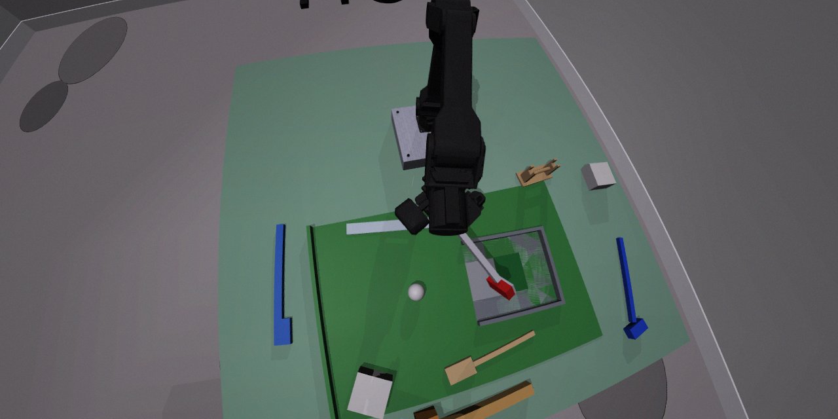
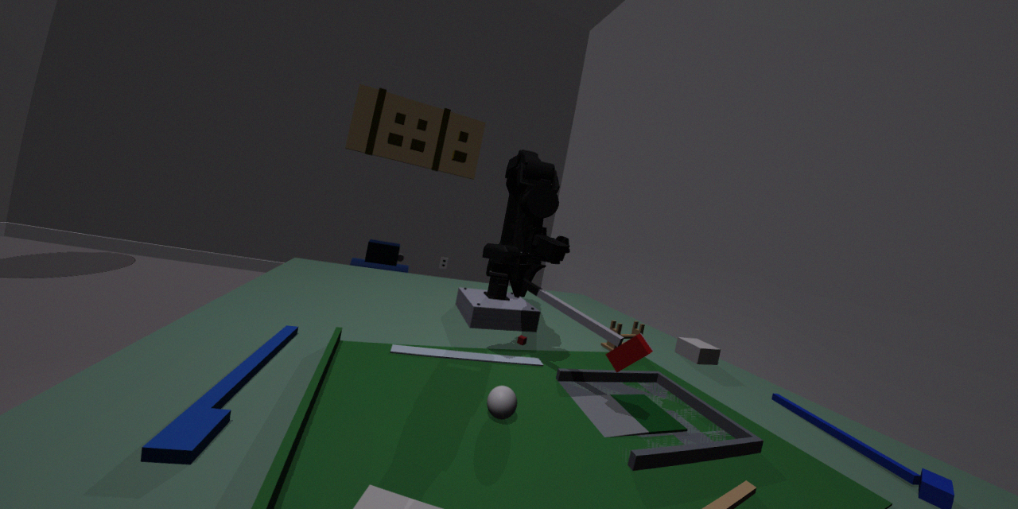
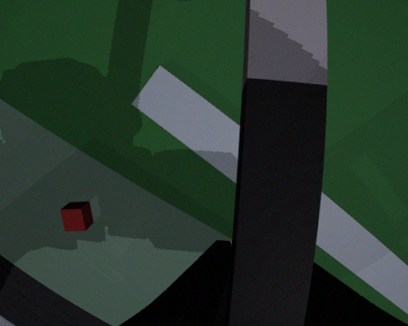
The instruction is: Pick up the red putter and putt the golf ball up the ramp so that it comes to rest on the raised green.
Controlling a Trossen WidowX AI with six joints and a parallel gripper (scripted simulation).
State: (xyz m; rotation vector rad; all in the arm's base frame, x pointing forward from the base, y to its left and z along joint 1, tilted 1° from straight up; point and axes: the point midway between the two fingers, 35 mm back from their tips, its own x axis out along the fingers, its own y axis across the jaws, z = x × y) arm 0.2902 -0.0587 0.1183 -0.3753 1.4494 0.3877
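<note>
Tan wooden mallet [image 1: 486, 357] and white block [image 1: 370, 391] at the near edge of the dark green mat [image 1: 363, 323], well short of the claw. Farther in, white golf ball [image 1: 416, 291] resting on the mat, nearer than the claw and to its left in the top view, apart from everything. To the ball's right, grey-walled raised green [image 1: 550, 275] with its grey ramp [image 2: 604, 414] facing the ball. Above that frame, red putter [image 1: 499, 287] held off the surface: red head over the frame, pale shaft slanting back up into the claw [image 1: 451, 228]. Clamped on the shaft's upper end, fingers not readable under the black wrist. Blue L-shaped bar [image 1: 281, 287] far off to the left, blue putter [image 1: 630, 290] far off to the right. Beside the claw on the left, pale grey strip [image 1: 374, 227] lying flat on the mat. Beyond the claw, wooden stand [image 1: 536, 172], grey cube [image 1: 598, 175], small red cube [image 3: 77, 216] and the grey base plate [image 1: 405, 141].
</note>
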